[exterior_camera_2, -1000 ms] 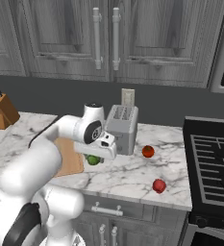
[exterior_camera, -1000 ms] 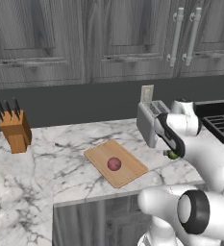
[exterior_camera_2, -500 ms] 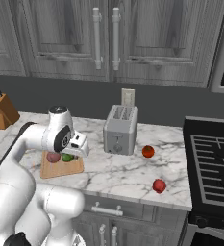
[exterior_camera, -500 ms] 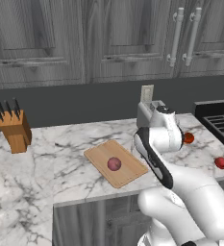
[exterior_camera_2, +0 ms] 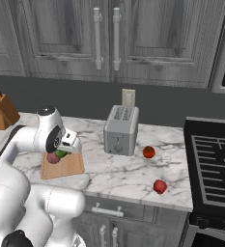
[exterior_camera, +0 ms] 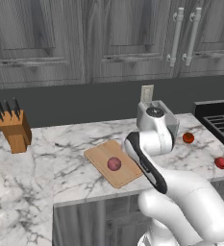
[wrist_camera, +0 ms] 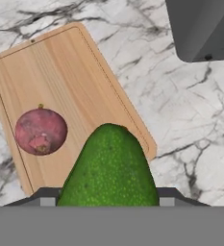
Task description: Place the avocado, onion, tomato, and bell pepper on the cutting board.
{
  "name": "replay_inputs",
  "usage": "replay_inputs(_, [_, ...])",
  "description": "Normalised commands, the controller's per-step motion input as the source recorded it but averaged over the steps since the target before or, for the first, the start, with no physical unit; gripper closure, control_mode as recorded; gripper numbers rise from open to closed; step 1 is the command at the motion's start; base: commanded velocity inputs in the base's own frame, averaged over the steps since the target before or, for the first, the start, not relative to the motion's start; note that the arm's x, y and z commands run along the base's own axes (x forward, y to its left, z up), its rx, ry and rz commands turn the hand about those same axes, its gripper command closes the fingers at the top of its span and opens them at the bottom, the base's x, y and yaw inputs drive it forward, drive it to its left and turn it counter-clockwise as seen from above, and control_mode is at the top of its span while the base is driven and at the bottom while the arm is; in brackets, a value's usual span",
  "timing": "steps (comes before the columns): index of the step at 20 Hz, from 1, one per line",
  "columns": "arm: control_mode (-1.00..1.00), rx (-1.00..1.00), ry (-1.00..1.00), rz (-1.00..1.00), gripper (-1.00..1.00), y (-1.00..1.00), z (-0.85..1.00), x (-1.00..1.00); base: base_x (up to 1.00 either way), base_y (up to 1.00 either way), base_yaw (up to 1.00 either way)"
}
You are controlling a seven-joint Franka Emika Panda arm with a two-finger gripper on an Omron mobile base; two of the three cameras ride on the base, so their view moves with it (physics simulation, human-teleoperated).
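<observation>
Jaws pinching the avocado (wrist_camera: 109,166) hang over the cutting board (wrist_camera: 68,77), where the onion (wrist_camera: 40,131) already lies, while two red pieces (exterior_camera_2: 148,152) wait on the surface (exterior_camera_2: 119,169) near the toaster (exterior_camera_2: 120,129).

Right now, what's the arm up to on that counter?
The white arm's pincer is shut on the dark-green roundish avocado and holds it above the light-tan wooden cutting board, near the board's edge on the toaster side. The pinkish-purple round onion already sits on the board. Two red round items, one near the grey toaster and one by the counter's front edge, lie on the marble, off the board.
</observation>
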Motion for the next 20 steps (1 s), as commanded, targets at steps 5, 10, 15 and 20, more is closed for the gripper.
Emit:
replay_inputs(5, [-1.0, 0.0, 0.04, 0.0, 1.0, 0.08, 0.17, 0.59, 0.0, 0.0, 0.0])
replay_inputs(10, [-1.0, 0.0, 0.11, 0.0, 1.0, 0.25, 0.01, 0.52, 0.0, 0.0, 0.0])
replay_inputs(15, [-1.0, 0.0, 0.12, 0.0, 1.0, 0.35, 0.0, 0.47, 0.0, 0.0, 0.0])
replay_inputs(20, [-1.0, 0.0, 0.13, 0.0, 1.0, 0.3, 0.0, 0.53, 0.0, 0.0, 0.0])
